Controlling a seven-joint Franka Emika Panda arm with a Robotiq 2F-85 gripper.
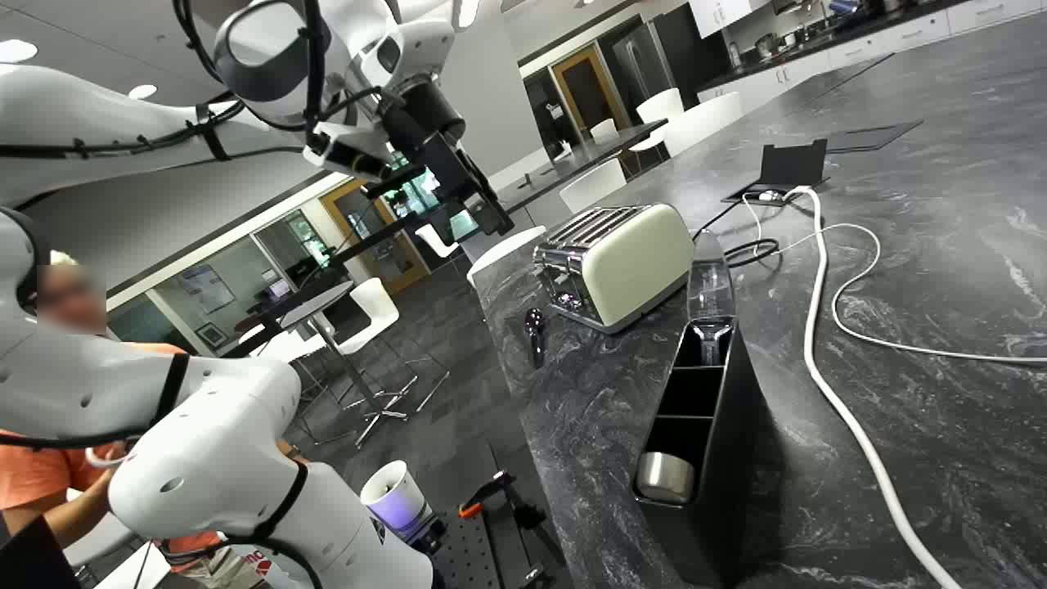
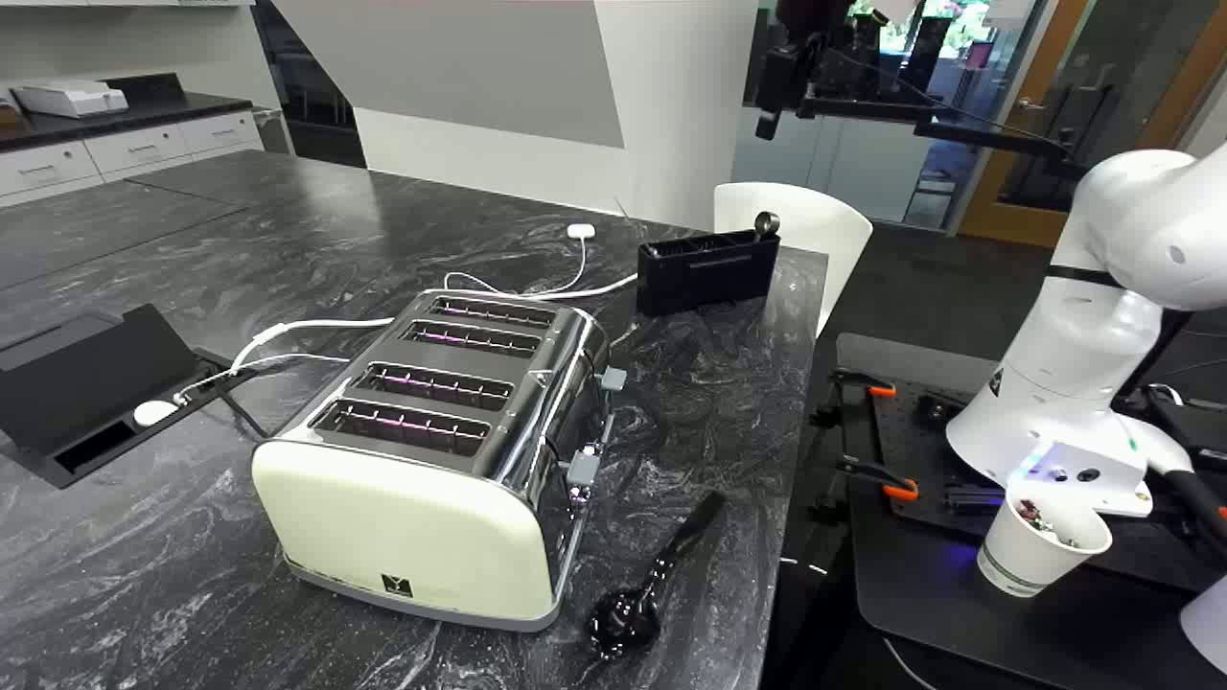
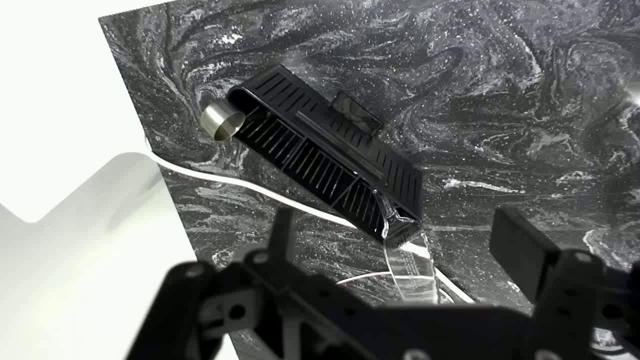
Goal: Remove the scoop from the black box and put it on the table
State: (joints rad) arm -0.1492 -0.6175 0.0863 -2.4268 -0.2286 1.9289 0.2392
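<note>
The clear scoop [image 3: 409,262] stands in the end compartment of the box [image 3: 340,142], its upper part projecting above the rim. The jaws are apart, well above the box, and hold nothing. The step in hand is judged to be the approach. Centre the jaws on the projecting part, close squarely across its width, and use light force; the transparent piece may slip or mislead depth judgement. Withdraw along the compartment's line until the lower end passes the rim, to avoid tipping the box.

Clearances: the end with the metal cup [image 3: 216,116] lies near the edge of the tabletop [image 3: 500,150]; carry away from it. A white cable [image 1: 810,343] runs along one long side. Preferred set-down: between box and toaster [image 1: 638,270], inward of the edge.
</note>
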